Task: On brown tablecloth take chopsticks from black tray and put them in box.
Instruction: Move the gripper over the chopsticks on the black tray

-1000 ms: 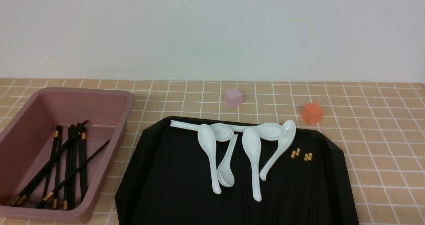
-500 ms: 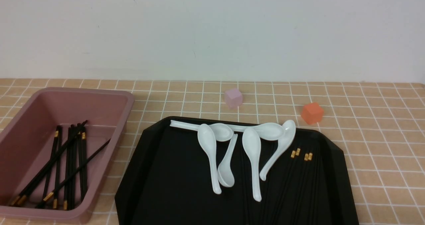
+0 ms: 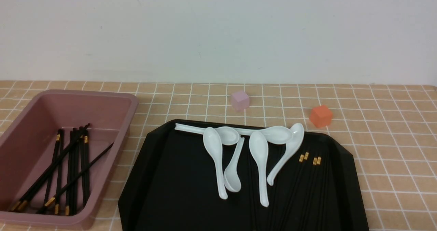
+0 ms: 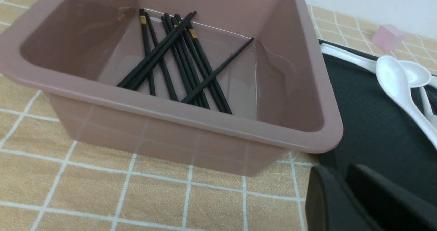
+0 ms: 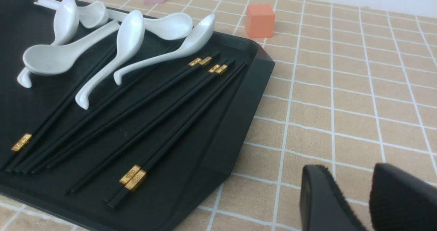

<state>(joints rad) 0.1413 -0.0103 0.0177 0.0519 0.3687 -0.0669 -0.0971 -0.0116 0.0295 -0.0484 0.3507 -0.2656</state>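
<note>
Brown checked cloth (image 3: 392,149) covers the table under a plain pale wall, with a pink cube (image 3: 240,100) and an orange cube (image 3: 321,116) beyond the tray (image 3: 164,176). The chopsticks (image 5: 164,121) to be moved lie on the tray's right half in a loose fan. Their long axes run from its near edge toward the far edge, and gold bands show at both ends. Several pass under the handles of the spoons (image 3: 259,156); the two outermost pairs look clear of them. The box (image 3: 131,104) stands just left of the tray, with stored chopsticks (image 3: 73,162) crossed on its floor. Neither arm shows in the front view. The right gripper (image 5: 350,171) hangs over bare cloth off the tray's right side, near its front corner, with a narrow gap between its fingers; the chopsticks lie ahead of it and to its left. The left gripper (image 4: 339,171) sits low by the box's near right corner, at the tray's left edge, with a small gap showing between its fingers. The right arm is plainly nearer, so the pick looks like its job, with the fingers set across the sticks.
</note>
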